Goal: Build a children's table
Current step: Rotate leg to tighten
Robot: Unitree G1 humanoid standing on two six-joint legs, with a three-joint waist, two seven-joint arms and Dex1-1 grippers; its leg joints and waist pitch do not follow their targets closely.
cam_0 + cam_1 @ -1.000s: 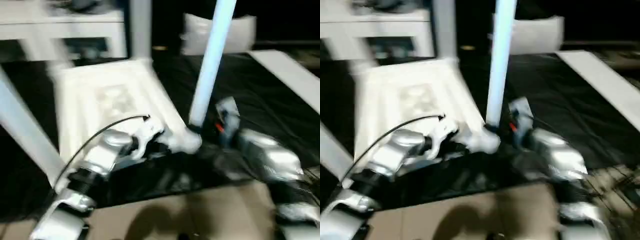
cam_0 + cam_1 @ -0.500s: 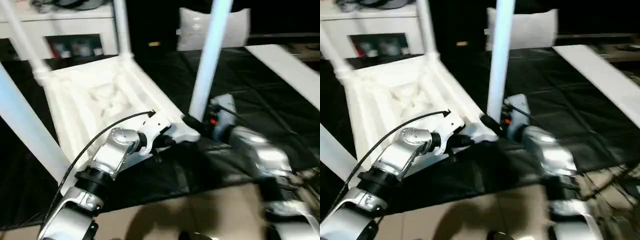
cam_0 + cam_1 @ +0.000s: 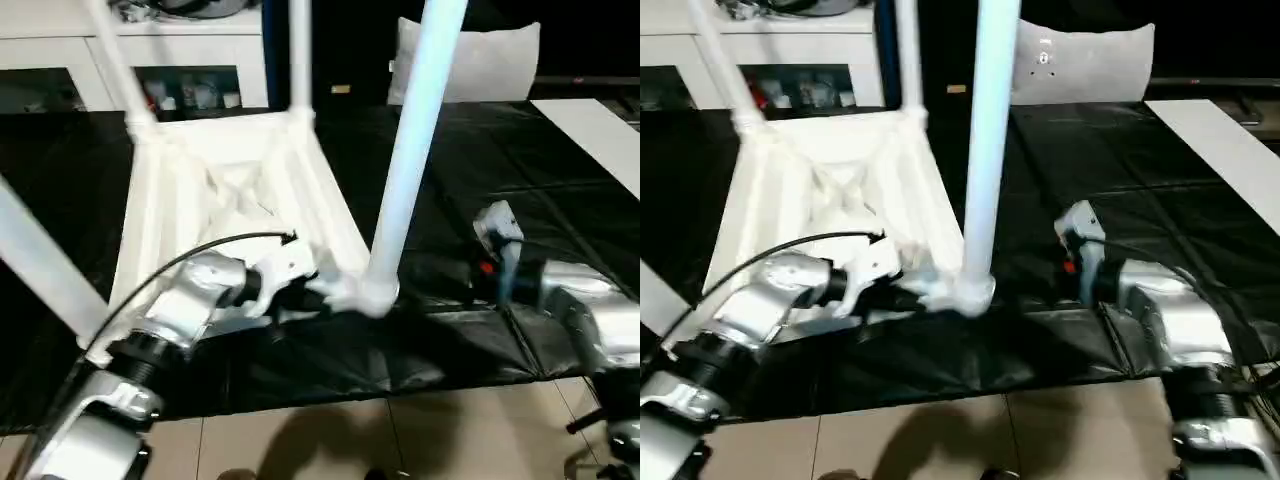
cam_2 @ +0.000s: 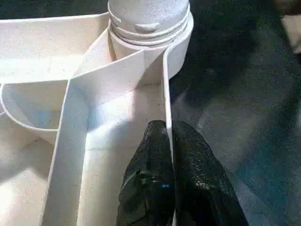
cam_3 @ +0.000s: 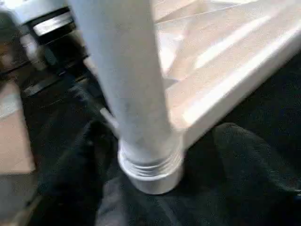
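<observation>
**Left gripper [image 4: 168, 129]: clamped on rim of table top**

Pinched together on the thin side wall of the children's table top [image 3: 220, 170], close to the near corner socket [image 3: 375, 292]; judged a bracing hold, keeping the top from sliding or tipping while a leg goes in.

Top lying upside down on the black-covered work table [image 3: 480, 150], ribbed underside up, near corner close to the work table's front edge; placed that way so sockets face up and legs drop in from above.

Near leg [image 3: 410, 150] standing in that socket, leaning slightly, threaded collar visible at the base in both wrist views; cannot tell whether fully home.

Three more legs up: two at the far corners [image 3: 298, 50] [image 3: 115, 50], one at the near left corner [image 3: 40, 260]; all four corners filled, so assembly judged near its end.

Right gripper [image 3: 478, 268]: fingers apart, clamped on nothing, standing beside the near leg and not touching it in the head views; judged moving in to grip that leg near its base.

Likely left to do: checking tightness, then turning the table onto its legs; risk of a loosely seated leg dropping out.

Tiled floor [image 3: 400, 440] below the front edge.
</observation>
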